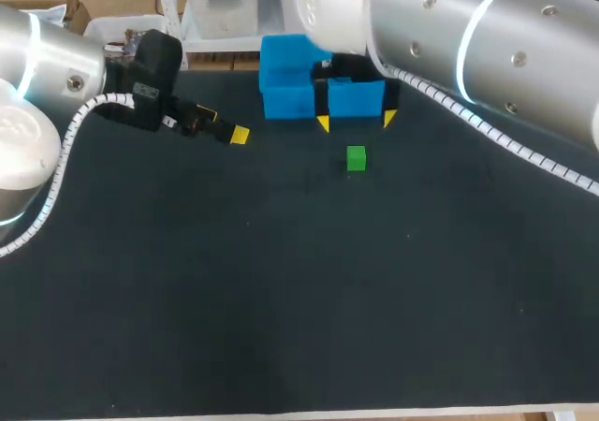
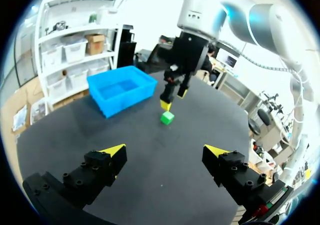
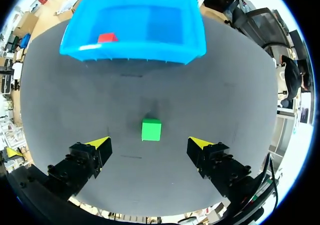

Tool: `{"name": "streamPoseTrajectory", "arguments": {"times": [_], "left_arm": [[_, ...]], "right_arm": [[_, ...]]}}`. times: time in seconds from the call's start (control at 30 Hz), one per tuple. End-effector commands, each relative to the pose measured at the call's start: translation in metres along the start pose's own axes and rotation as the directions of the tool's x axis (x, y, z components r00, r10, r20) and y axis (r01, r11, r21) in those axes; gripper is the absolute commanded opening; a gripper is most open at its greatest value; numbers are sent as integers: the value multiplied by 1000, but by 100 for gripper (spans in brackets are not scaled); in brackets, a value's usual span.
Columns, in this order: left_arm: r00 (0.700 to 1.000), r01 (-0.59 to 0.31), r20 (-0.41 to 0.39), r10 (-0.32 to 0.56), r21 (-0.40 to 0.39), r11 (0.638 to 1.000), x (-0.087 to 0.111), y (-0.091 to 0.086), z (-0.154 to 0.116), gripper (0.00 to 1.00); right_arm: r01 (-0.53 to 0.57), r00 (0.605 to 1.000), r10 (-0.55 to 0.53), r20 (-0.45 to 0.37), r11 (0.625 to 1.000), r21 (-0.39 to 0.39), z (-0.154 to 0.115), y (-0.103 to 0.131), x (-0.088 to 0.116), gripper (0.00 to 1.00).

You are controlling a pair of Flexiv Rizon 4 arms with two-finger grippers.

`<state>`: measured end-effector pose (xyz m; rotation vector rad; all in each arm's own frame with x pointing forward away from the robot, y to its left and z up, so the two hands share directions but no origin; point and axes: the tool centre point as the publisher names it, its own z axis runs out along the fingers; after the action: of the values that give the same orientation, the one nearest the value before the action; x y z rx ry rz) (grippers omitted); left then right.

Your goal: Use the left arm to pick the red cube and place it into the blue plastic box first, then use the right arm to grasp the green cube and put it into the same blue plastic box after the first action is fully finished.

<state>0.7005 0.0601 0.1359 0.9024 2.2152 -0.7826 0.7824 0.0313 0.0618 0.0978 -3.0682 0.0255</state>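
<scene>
The red cube point(image 3: 107, 37) lies inside the blue plastic box point(image 3: 135, 52), near one wall. The box point(image 1: 285, 89) stands at the back of the table, partly hidden by my right arm. The green cube point(image 1: 356, 158) sits on the black mat just in front of it. My right gripper point(image 1: 356, 122) hangs open above the mat between box and cube. From its own wrist the green cube point(image 3: 151, 129) lies just ahead of the right gripper point(image 3: 150, 144), centred on the gap. My left gripper point(image 1: 225, 126) is open and empty, left of the box. From its wrist, the left gripper point(image 2: 165, 152) faces the green cube point(image 2: 167, 117) and the box point(image 2: 121, 90).
The black mat point(image 1: 281, 299) covers the whole table, with wide bare room in front of and beside the green cube. My right arm point(image 1: 468, 37) crosses over the back right corner. In the left wrist view the right gripper point(image 2: 172, 97) stands right behind the green cube.
</scene>
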Motion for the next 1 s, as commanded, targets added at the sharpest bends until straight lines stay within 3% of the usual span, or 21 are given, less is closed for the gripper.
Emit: {"name": "streamPoseTrajectory", "arguments": {"times": [0.03,0.47,1.0], "left_arm": [[1000,-3,9,3,4,1000,2,1,0,100],[1000,-3,9,3,4,1000,2,1,0,100],[1000,-3,9,3,4,1000,2,1,0,100]], "right_arm": [[0,989,1,147,1000,-10,10,-4,16,100],[-16,987,15,159,1000,2,29,-5,25,100],[8,993,-8,119,1000,-2,56,-1,14,100]]}}
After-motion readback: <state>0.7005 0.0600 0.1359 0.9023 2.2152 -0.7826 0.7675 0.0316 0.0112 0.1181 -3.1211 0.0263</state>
